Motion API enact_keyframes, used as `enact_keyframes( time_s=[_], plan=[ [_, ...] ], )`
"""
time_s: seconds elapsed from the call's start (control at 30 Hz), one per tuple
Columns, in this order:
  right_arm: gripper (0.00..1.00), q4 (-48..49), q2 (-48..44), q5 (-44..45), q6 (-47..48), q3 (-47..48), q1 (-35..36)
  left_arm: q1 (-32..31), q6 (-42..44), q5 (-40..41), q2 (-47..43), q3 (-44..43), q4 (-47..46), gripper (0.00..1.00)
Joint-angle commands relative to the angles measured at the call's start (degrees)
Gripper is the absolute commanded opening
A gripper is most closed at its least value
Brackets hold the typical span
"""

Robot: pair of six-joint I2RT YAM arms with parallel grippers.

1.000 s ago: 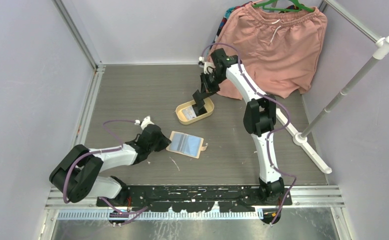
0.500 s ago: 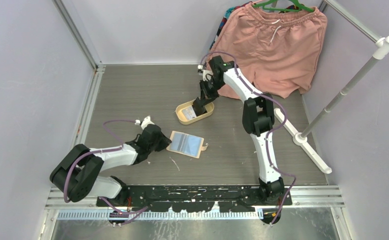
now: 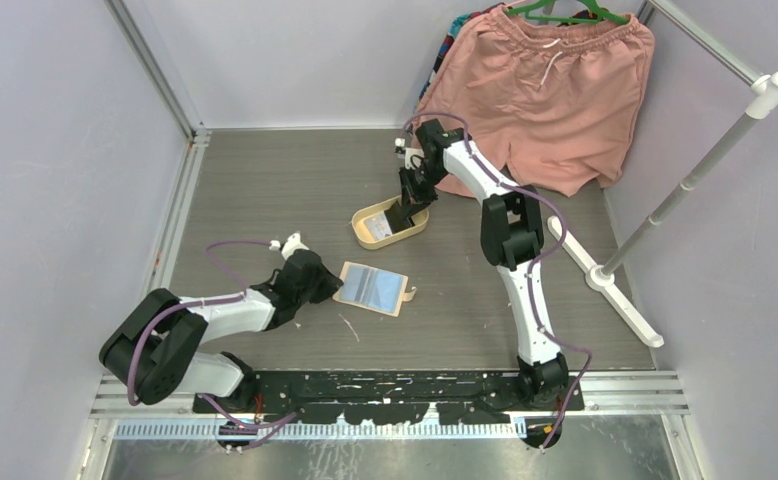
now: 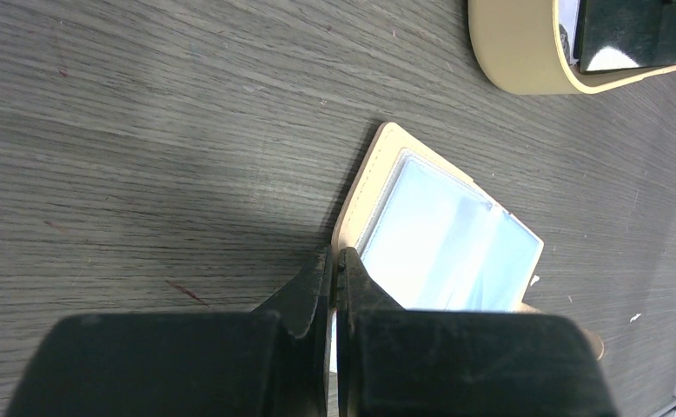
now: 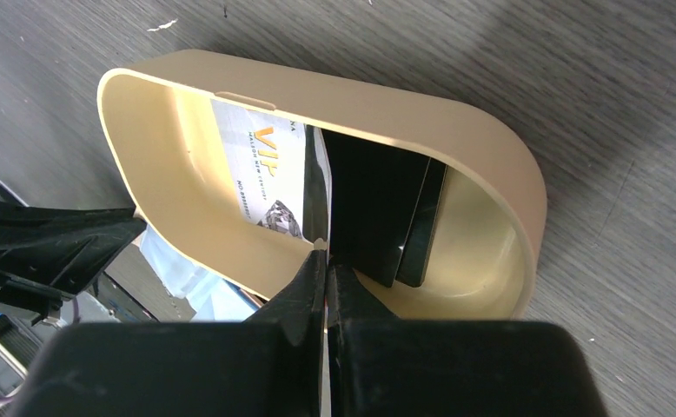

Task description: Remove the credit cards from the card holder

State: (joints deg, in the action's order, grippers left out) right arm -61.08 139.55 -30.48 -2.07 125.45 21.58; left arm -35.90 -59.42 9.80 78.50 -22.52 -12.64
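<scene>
The beige card holder lies open on the table, pale blue-grey lining up; it also shows in the left wrist view. My left gripper is shut on its left edge. My right gripper is down in the oval cream tray, shut on a thin dark credit card, held edge-on. A second dark card leans inside the tray. I cannot tell whether cards sit in the holder's pockets.
Pink shorts hang on a hanger at the back right, just behind the right arm. A white rack pole slants along the right side, its foot on the table. Grey walls close in left and back.
My right gripper has lowered and moved slightly to the front into the tray with the card. The left gripper and the card holder have not moved.
</scene>
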Motion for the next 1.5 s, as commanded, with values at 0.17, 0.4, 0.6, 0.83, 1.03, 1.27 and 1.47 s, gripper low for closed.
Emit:
enact_keyframes(
  time_s=[0.17, 0.4, 0.6, 0.83, 1.03, 1.27, 1.47],
  plan=[
    [0.01, 0.54, -0.48, 1.74, -0.31, 1.51, 0.0, -0.31, 2.46, -0.31, 3.14, 3.76, 12.93, 0.0],
    [0.01, 0.51, -0.59, 2.59, -0.31, 1.08, -0.65, -0.35, 2.55, -0.48, 3.51, 3.54, 12.96, 0.0],
    [0.01, 0.29, -0.85, 4.29, -0.09, 0.52, -1.08, -0.37, 2.49, -0.56, 3.72, 3.56, 12.91, 0.0],
    [0.01, -0.04, -1.1, 6.09, 0.3, 0.41, -1.41, -0.32, 2.46, -0.57, 3.73, 3.63, 12.94, 0.0],
    [0.01, -0.16, -1.22, 6.05, 0.46, 0.49, -1.72, -0.35, 2.51, -0.6, 3.63, 3.73, 12.95, 0.0],
    [0.18, -0.18, -1.88, 7.18, 0.4, 0.5, -1.9, -0.38, 2.48, -0.57, 3.4, 3.71, 12.99, 0.0],
    [0.33, -0.65, -3.36, 8.34, 0.37, 1.11, -2.42, -0.32, 2.54, -0.66, 3.31, 3.63, 12.94, 0.0]
  ],
)
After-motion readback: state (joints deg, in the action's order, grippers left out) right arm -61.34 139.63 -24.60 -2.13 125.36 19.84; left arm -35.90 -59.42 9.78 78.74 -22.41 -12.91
